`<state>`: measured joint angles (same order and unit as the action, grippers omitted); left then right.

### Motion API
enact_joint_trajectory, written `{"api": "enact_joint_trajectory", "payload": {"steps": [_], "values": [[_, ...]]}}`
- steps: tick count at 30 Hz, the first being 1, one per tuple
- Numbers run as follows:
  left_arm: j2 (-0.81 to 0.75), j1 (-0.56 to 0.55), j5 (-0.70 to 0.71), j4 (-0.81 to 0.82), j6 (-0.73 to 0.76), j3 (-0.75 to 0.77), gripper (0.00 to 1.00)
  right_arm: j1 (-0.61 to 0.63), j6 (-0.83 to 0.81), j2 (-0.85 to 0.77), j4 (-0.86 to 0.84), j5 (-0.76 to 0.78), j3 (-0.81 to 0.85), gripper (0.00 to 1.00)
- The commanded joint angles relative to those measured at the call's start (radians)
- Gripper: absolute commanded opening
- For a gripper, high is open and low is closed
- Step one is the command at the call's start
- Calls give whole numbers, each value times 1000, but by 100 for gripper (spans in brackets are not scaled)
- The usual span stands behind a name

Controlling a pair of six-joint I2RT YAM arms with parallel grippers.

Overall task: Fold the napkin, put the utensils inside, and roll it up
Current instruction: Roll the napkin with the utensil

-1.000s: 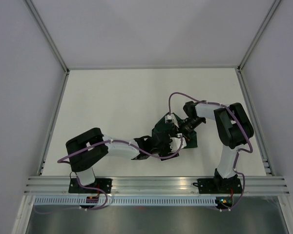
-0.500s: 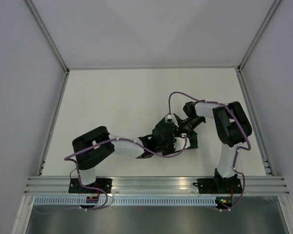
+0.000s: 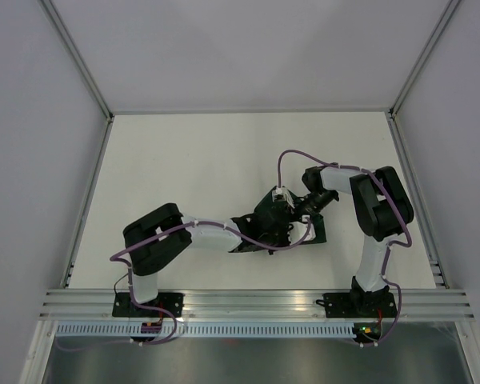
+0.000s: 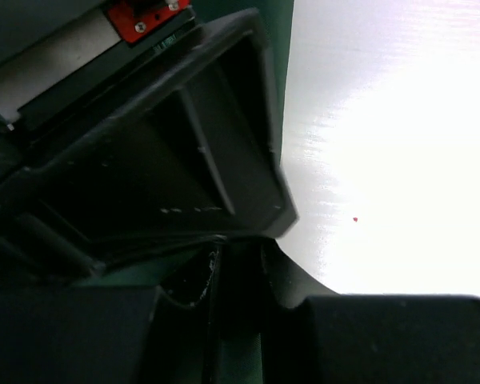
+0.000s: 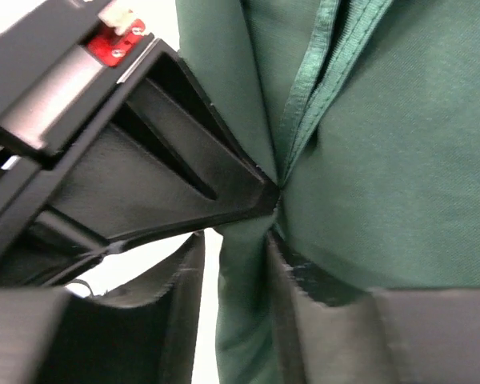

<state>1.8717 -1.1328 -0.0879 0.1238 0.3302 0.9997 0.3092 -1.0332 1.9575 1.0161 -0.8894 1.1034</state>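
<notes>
White table (image 3: 184, 160) carries the dark green napkin (image 3: 274, 222), folded between both arms near the middle. Right gripper (image 5: 248, 240), jaws slightly apart, has a fold of cloth running between them. Left gripper (image 4: 224, 264), jaws nearly together, meets the napkin's near-left side; whether it pinches fabric is unclear.

Dark green, slightly glossy thin fabric napkin (image 3: 270, 220) lies folded and mostly flat on white table, approx centre-right, w/ both arms' ends right on it. Right wrist view: layered folds w/ stitched hem edge (image 5: 316, 76) running down, fabric pinched into creases.
</notes>
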Motion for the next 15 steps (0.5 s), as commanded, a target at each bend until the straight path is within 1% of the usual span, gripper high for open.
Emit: {"api": "enact_joint_trajectory", "payload": {"steps": [1,3,6,10,15], "values": [[72,33,-128,-84,-56,0,2,-7,-53,20,-110,132,-2,45],[75,51,-173,-93,-74,2,2,-16,-51,-2,-84,122,15,51],[92,77,-234,-114,-92,17,2,-41,-41,-32,-64,96,38,57],[130,106,-309,-185,-109,60,2,-79,-21,-71,-60,72,61,59],[162,155,-398,-236,-158,96,2,-127,7,-115,-80,58,78,62]]}}
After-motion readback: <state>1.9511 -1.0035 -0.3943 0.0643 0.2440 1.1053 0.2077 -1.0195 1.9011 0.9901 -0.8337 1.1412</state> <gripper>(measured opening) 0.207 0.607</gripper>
